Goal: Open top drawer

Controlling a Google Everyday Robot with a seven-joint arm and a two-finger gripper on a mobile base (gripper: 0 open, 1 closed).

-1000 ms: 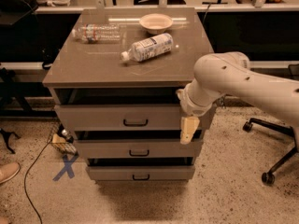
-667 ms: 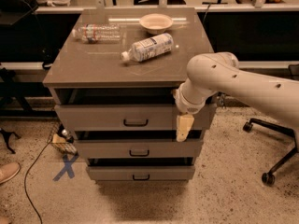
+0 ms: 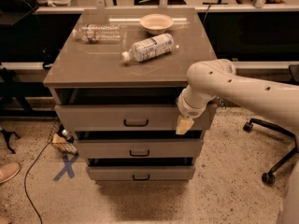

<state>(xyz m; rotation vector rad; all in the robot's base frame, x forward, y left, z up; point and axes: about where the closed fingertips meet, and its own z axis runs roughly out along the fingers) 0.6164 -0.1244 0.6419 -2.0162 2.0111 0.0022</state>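
Observation:
The top drawer [image 3: 93, 118] is the widest of three grey-taupe drawers in a cabinet, with a small black bar handle [image 3: 136, 122] at centre. A dark gap shows above its front, under the cabinet top [image 3: 93, 69]. The mid drawer [image 3: 107, 149] and the smallest bottom drawer [image 3: 112, 173] sit below it. My gripper [image 3: 183, 124] hangs from the white arm [image 3: 243, 90] that reaches in from the right. It is in front of the right end of the top drawer's front, well right of the handle.
On the cabinet top lie a white-labelled bottle [image 3: 148, 47], a clear bottle [image 3: 96, 33] and a bowl [image 3: 156, 22]. An office chair base [image 3: 271, 162] stands at right. A blue tape X [image 3: 65, 167], a cable [image 3: 32, 171] and a shoe [image 3: 7, 171] are on the floor at left.
My arm and gripper have shifted a little to the left along the top drawer's front. The drawers look unchanged.

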